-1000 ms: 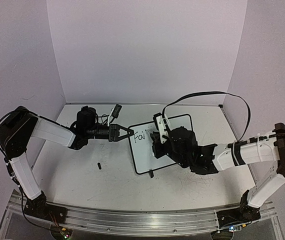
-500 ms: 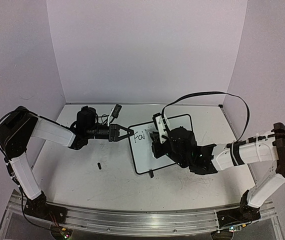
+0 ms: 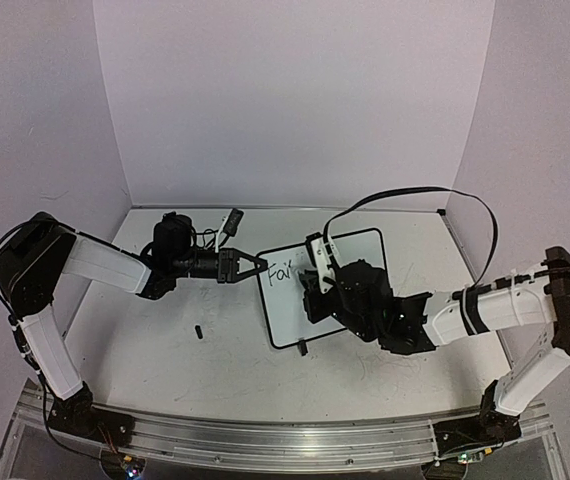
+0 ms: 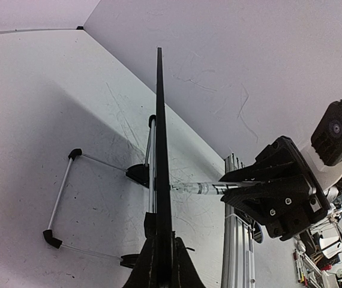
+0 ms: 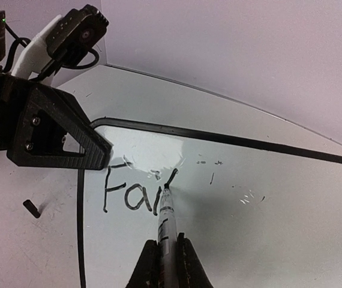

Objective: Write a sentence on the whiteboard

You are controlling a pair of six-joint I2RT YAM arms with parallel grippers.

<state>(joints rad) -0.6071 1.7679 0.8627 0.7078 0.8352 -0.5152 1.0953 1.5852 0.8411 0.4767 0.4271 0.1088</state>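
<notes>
The whiteboard point(image 3: 290, 312) stands tilted mid-table, black-framed. My left gripper point(image 3: 256, 265) is shut on its left edge; in the left wrist view the board point(image 4: 159, 132) is edge-on between the shut fingers point(image 4: 161, 235). My right gripper point(image 3: 311, 286) is shut on a marker point(image 5: 166, 219) whose tip touches the board point(image 5: 267, 216). The sentence point(image 5: 130, 189) reads "Fai" with a new slanted stroke at the tip; it also shows in the top view point(image 3: 281, 271). The marker point(image 4: 202, 188) meets the board from the right.
A small black cap point(image 3: 198, 331) lies on the grey table left of the board, also in the right wrist view point(image 5: 32, 209). The board's wire stand point(image 4: 62, 198) and feet point(image 3: 303, 348) rest on the table. A black cable point(image 3: 415, 188) arches over the right arm.
My right gripper has shifted slightly toward the near left with the marker on the board. My left gripper and the board have not moved.
</notes>
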